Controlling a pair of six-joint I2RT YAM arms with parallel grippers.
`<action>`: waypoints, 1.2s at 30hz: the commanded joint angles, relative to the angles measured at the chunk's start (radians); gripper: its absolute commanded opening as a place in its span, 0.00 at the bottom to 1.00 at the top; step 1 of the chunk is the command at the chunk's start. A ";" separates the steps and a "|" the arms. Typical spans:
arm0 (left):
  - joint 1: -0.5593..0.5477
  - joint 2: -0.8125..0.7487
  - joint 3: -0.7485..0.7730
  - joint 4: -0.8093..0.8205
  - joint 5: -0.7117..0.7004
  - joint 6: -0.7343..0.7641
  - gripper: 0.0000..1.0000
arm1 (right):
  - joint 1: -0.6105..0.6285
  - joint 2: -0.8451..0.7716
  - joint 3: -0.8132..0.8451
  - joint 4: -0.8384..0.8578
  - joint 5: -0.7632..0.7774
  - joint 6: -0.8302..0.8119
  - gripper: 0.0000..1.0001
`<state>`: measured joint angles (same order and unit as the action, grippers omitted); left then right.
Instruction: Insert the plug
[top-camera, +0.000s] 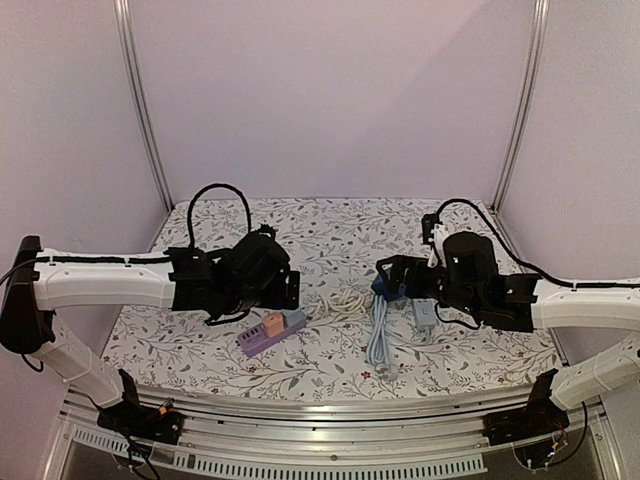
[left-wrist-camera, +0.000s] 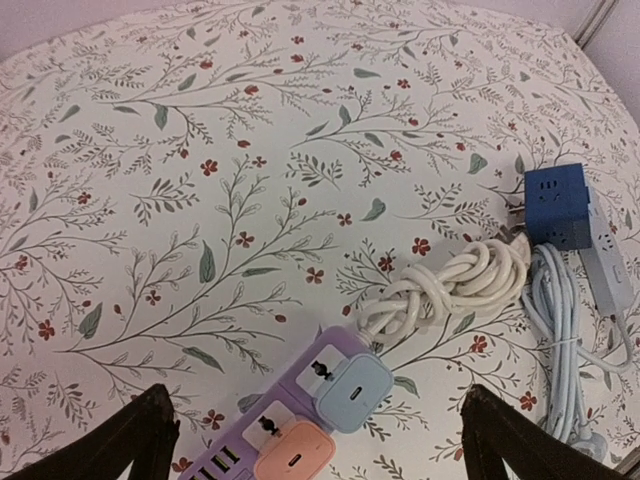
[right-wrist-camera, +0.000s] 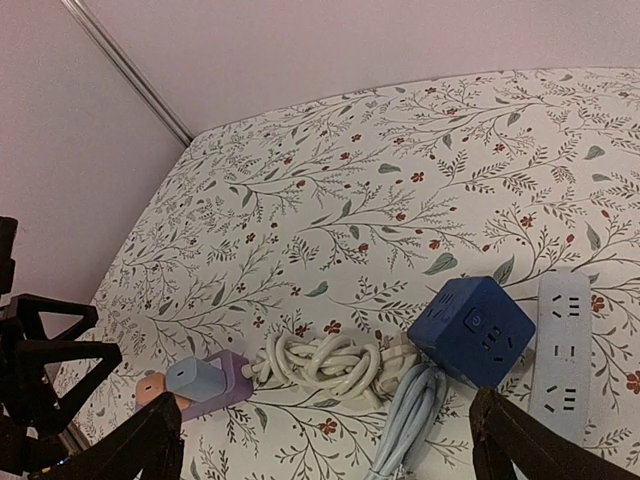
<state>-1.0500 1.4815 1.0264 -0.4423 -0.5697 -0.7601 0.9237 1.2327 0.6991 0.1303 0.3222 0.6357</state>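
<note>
A purple power strip (top-camera: 268, 333) lies front-left of centre with a light-blue adapter (left-wrist-camera: 352, 390) and an orange adapter (left-wrist-camera: 295, 455) plugged in. Its white cord (left-wrist-camera: 450, 285) is knotted in a bundle; the white plug (left-wrist-camera: 512, 232) at its end lies against a blue cube socket (left-wrist-camera: 555, 205), with prongs still showing. My left gripper (left-wrist-camera: 315, 420) is open and empty above the strip's cord end. My right gripper (right-wrist-camera: 325, 425) is open and empty above the cord bundle (right-wrist-camera: 325, 362) and blue cube (right-wrist-camera: 478, 328).
A pale grey socket strip (right-wrist-camera: 562, 350) lies right of the cube, with its light-blue cable (right-wrist-camera: 405, 420) bundled toward the front. The left arm's black parts (right-wrist-camera: 40, 380) show at the left of the right wrist view. Frame posts stand at the back corners.
</note>
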 joint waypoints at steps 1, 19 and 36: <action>-0.014 0.000 -0.002 0.052 -0.033 0.034 1.00 | -0.076 0.036 0.027 -0.048 -0.118 0.073 0.99; -0.049 -0.144 -0.180 0.226 0.024 0.172 0.99 | -0.243 0.238 0.173 -0.245 -0.311 0.374 0.99; -0.220 0.097 -0.031 0.326 0.148 0.207 0.97 | -0.331 0.359 0.218 -0.218 -0.423 0.369 0.99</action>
<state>-1.2381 1.5146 0.9501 -0.1722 -0.4667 -0.5503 0.5995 1.5703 0.8928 -0.0975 -0.0780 1.0046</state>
